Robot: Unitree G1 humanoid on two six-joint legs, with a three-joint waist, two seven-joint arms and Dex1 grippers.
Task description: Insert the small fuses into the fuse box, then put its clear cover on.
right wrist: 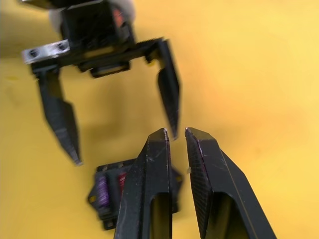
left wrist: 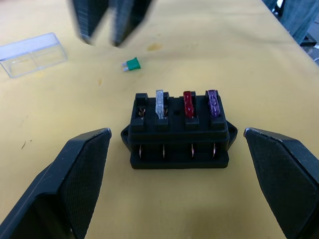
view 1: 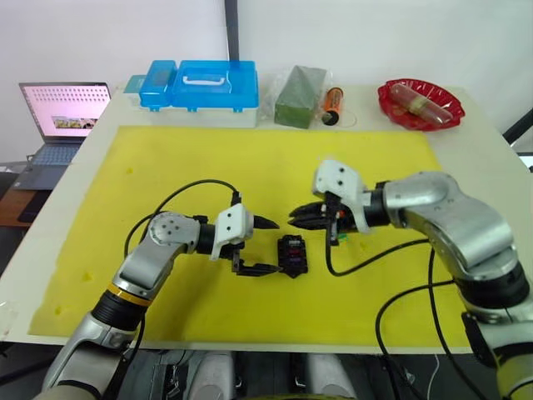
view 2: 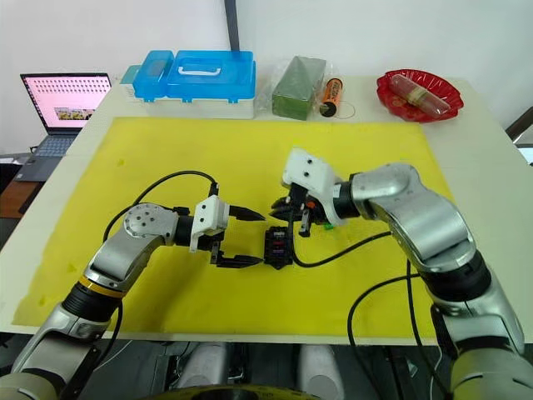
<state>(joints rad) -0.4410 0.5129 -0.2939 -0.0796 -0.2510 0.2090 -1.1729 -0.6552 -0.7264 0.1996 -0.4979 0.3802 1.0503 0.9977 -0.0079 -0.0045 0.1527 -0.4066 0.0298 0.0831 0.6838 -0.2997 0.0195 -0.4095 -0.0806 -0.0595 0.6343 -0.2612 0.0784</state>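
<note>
- Head views: you've got the fuse box sitting on the yellow mat near the front of the bench, between your two hands. Your left hand is spread wide, one finger just beside the box's left edge, the other up and behind it. Your right hand hovers just behind the box, fingers nearly together, nothing visible between them. The blue case sits well apart at the back of the bench.
- Left wrist view: here's the score. Three of the small fuses are seated in the box's top row — the clear fuse, the red fuse and the purple fuse. The leftmost slot looks empty. The green fuse lies loose on the mat behind the box, and the clear cover lies further off, well apart from the box.
- Right wrist view: your right hand's fingers stand narrow, a thin gap, empty as far as I can see, hanging above the box with the purple fuse showing.
- My read: you're about three-quarters through the fuses. Left to do: pick up the green one, seat it in the open slot, then fetch the cover and press it on.
</note>
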